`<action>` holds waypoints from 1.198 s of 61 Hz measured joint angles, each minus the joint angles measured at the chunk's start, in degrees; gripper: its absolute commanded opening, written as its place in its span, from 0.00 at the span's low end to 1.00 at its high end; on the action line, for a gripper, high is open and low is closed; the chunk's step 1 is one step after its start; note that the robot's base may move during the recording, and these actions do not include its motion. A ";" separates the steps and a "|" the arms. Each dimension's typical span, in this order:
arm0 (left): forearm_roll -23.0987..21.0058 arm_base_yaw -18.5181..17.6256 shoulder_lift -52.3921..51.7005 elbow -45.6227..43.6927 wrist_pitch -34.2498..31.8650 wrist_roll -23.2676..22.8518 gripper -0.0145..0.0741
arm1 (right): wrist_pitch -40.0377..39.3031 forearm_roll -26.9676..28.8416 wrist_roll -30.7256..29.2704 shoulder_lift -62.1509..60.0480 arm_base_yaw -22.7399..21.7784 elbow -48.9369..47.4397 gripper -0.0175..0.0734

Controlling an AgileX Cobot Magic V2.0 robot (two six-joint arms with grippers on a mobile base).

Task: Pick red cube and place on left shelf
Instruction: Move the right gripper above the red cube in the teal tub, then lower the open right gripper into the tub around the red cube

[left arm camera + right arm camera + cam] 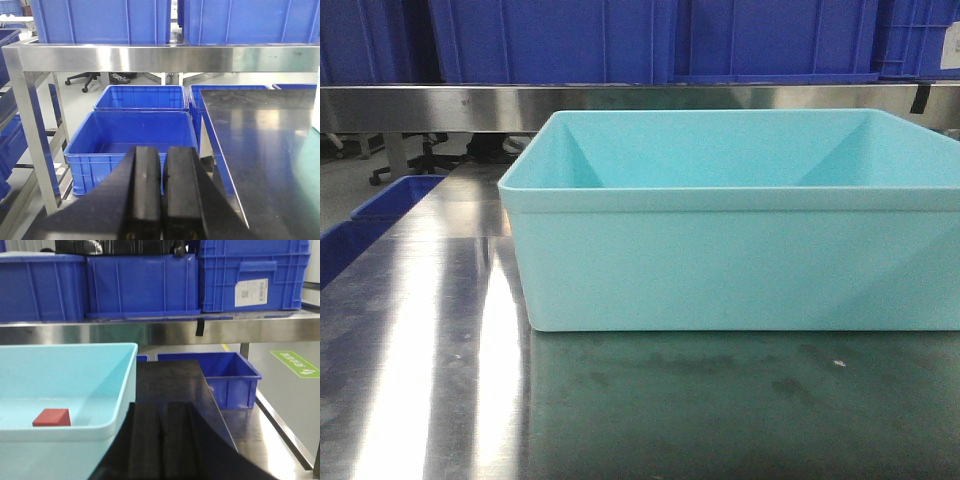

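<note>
Two black pincers show at the bottom of the wrist views, and each has its pads nearly closed with nothing between them. The left pincer [161, 167] hangs off the left edge of the shiny steel table [270, 145], above a large open blue ribbed plastic crate [125, 145] that stands on the floor. The right pincer [161, 420] is just beside the near right corner of the pale turquoise plastic tub [75, 437]; I cannot tell whether it touches the tub.

A small, bright red cube [51, 417] lies flat on the tub's floor, close to the wall nearest the right wrist camera and well to the left of the right pincer. Nothing touches it. In the front view the tub stands on the table, and its near wall hides its floor, so the cube does not show there.

Behind the table runs the brushed stainless-steel left shelf [165, 57]. Its flat front rail rests on a square post at the left end. Big blue stacked crates [100, 20] stand on top of it, and one in the right wrist view bears a white label [252, 290]. More blue crates sit on the floor beneath the rail.
</note>
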 measured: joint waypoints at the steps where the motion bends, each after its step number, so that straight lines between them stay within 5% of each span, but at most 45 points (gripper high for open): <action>1: 0.00 0.00 0.00 0.00 0.00 0.00 0.28 | 0.10 0.11 0.00 0.00 -0.04 -0.27 0.24; 16: 0.00 0.00 0.00 0.00 0.00 0.00 0.28 | 8.71 0.22 0.00 3.06 -0.13 -16.65 0.25; 40: 0.00 0.00 0.00 0.00 0.00 0.00 0.28 | 34.92 0.22 0.00 29.39 0.51 -45.92 0.25; 64: 0.00 0.00 0.00 0.00 0.00 0.00 0.28 | 48.26 0.26 0.00 57.53 19.53 -67.49 0.25; 73: 0.00 0.00 0.00 0.00 0.00 0.00 0.28 | 50.93 0.53 0.99 68.88 22.97 -74.02 0.25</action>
